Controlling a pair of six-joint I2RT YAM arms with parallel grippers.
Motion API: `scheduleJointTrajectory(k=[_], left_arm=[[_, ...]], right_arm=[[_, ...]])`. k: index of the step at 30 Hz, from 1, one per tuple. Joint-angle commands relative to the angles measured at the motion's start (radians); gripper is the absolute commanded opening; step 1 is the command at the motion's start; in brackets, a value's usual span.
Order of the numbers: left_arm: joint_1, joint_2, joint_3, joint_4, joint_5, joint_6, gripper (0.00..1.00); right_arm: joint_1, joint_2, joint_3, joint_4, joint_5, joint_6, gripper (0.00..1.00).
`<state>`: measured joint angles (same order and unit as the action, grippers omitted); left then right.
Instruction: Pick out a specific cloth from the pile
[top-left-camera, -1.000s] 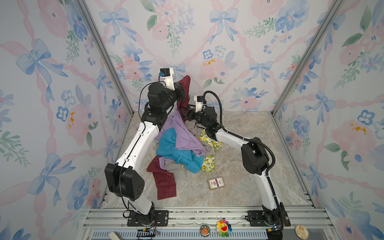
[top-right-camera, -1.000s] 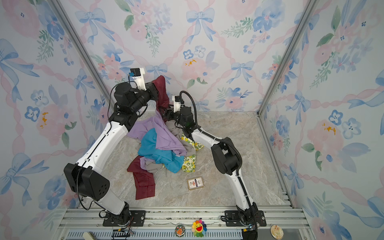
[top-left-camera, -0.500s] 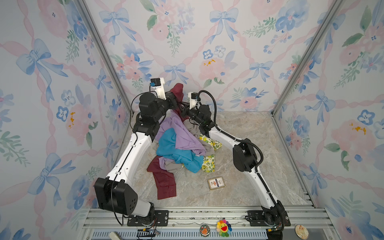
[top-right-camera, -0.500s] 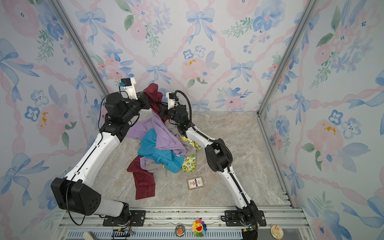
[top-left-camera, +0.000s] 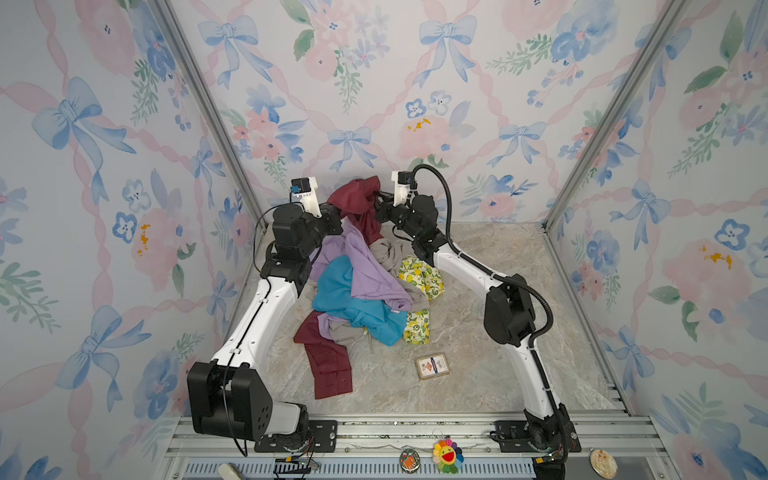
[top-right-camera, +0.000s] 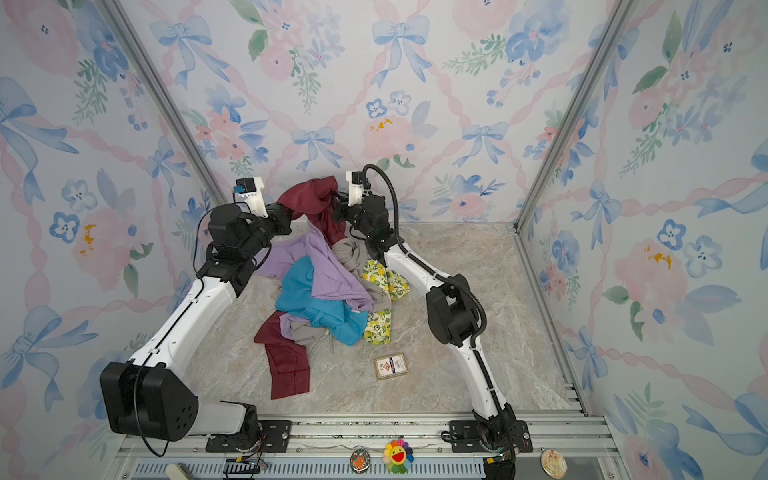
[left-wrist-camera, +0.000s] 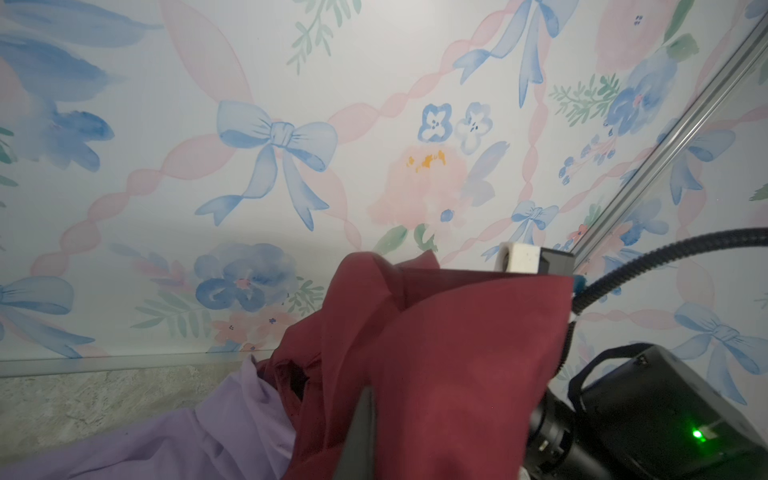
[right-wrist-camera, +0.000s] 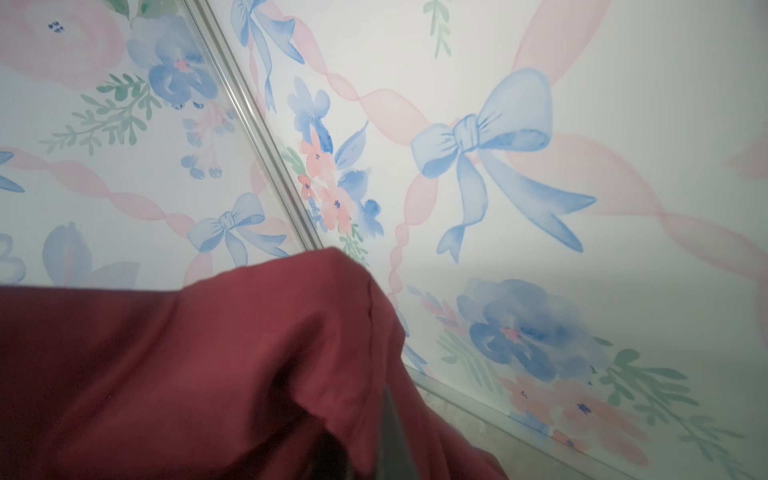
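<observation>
1. The marble table (top-left-camera: 478, 374) spreads across your whole cell floor, with both arms reaching to its far side.
2. The pile (top-left-camera: 345, 299) lies between the arms. A lilac shirt (top-left-camera: 365, 270) is draped over a teal-blue garment (top-left-camera: 332, 286). Grey-beige fabric (top-left-camera: 388, 253) and a lemon-print piece (top-left-camera: 419, 274) sit on the right arm's side.
3. The cloth (top-left-camera: 357, 199), your maroon shirt, is raised above the far end of the pile, close to the back wall. It spans from one gripper to the other. From there it drops behind the lilac shirt. One sleeve (top-left-camera: 330, 370) comes out from under the near side of the pile and lies flat on the table. Maroon fabric fills the lower part of both wrist views (left-wrist-camera: 457, 353) (right-wrist-camera: 208, 374).
4. Your left gripper (top-left-camera: 334, 208) is clamped on one end of the raised fabric. In its wrist view one grey finger (left-wrist-camera: 361, 428) shows against the maroon folds; the other finger is hidden.
5. Your right gripper (top-left-camera: 379, 203) is pinched tight on the opposite end, its fingertips buried in the cloth.
6. A small card box (top-left-camera: 432, 365) lies on the table, apart from the pile's near edge.
</observation>
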<state>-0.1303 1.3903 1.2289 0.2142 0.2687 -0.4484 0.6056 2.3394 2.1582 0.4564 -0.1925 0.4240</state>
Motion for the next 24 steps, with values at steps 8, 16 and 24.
scheduleJointTrajectory(k=[8,16,24], left_arm=[[0.004,-0.044,-0.101,0.094,-0.005,0.050,0.67],[-0.020,0.000,-0.133,0.186,0.088,0.077,0.74],[-0.173,0.171,-0.030,0.239,0.009,0.157,0.87]], right_arm=[[-0.009,-0.081,0.344,-0.224,0.000,-0.038,0.00],[0.019,-0.105,0.484,-0.322,-0.011,-0.068,0.00],[0.061,-0.226,0.342,-0.315,-0.014,-0.088,0.00]])
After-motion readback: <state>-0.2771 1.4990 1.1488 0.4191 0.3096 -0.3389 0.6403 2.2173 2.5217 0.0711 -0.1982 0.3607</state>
